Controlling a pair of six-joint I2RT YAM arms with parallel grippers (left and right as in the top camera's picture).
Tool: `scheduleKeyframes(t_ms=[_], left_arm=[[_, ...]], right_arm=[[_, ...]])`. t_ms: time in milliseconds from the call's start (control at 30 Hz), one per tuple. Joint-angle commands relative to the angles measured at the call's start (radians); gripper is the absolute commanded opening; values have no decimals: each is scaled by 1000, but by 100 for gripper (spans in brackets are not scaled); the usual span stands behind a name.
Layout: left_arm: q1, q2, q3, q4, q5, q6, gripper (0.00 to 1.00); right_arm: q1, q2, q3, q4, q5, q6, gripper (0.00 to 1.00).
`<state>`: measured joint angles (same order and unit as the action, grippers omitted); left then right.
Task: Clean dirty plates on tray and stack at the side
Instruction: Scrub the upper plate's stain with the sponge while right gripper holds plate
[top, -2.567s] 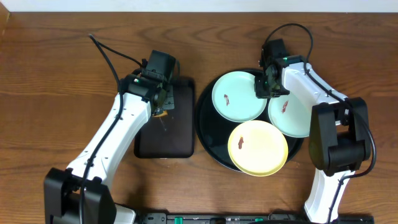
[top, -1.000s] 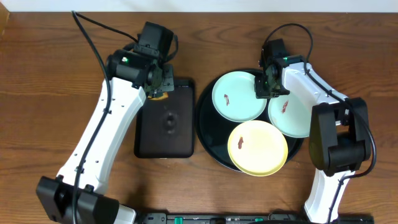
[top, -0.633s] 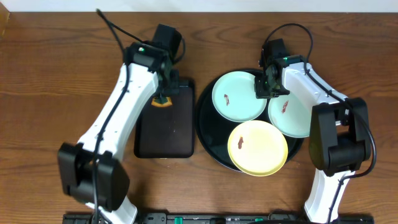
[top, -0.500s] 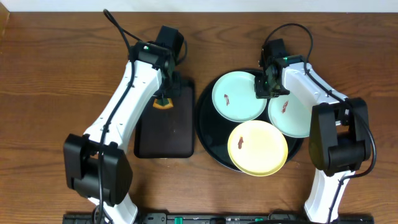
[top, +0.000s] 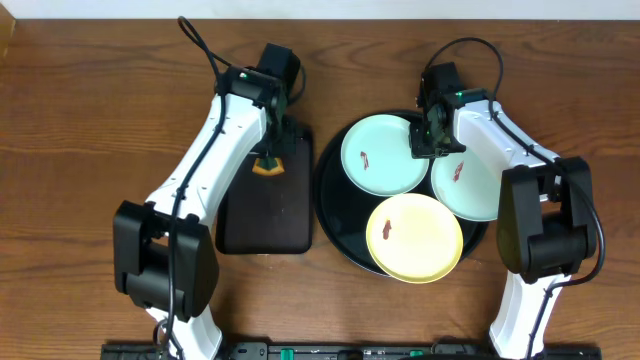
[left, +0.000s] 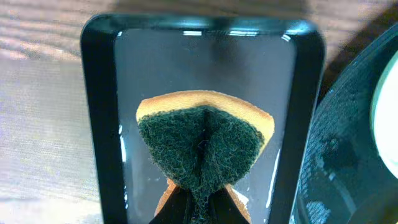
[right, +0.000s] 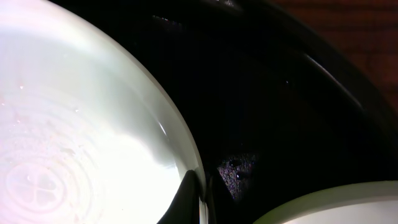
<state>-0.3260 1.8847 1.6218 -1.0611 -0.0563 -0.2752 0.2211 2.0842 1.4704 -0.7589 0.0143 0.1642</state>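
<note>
The round black tray (top: 339, 222) holds three plates, each with a brown smear: a mint-green plate (top: 378, 154) at upper left, a second mint-green plate (top: 470, 185) at right, and a pale yellow plate (top: 414, 237) in front. My right gripper (top: 424, 140) is shut on the right rim of the upper-left mint plate (right: 81, 137), its fingers (right: 198, 205) pinching the edge. My left gripper (top: 267, 158) is shut on a folded green-and-orange sponge (left: 202, 143) held just above the rectangular black tray (left: 99, 112).
The rectangular black tray (top: 262, 215) lies left of the round tray, almost touching it. Brown wooden table (top: 80, 150) surrounds both. The round tray's rim (left: 336, 124) shows at the right of the left wrist view.
The left arm has swung right and its gripper, holding the sponge, now hangs over the top of the rectangular tray. The right arm and the plates have not moved.
</note>
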Motion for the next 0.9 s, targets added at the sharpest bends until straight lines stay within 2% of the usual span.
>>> scheduleKeyframes(t_ms=[0, 67, 200, 333, 467, 667, 867], left_arm=[[-8, 3, 1, 37, 68, 59, 7], [-18, 3, 24, 47, 117, 92, 7], [-56, 3, 87, 50, 117, 91, 7], [-119, 3, 115, 89, 129, 39, 7], [-186, 25, 105, 191, 174, 12, 7], [-272, 126, 101, 321, 173, 11, 8], [-286, 220, 101, 364, 171, 12, 7]], right_arm=[[2, 1, 2, -3, 7, -5, 1], [2, 1, 2, -4, 7, -5, 1], [2, 1, 2, -6, 7, -5, 1], [2, 1, 2, -8, 7, -5, 1], [2, 1, 2, -8, 6, -5, 1], [2, 1, 2, -8, 7, -5, 1], [2, 1, 2, -8, 7, -5, 1]])
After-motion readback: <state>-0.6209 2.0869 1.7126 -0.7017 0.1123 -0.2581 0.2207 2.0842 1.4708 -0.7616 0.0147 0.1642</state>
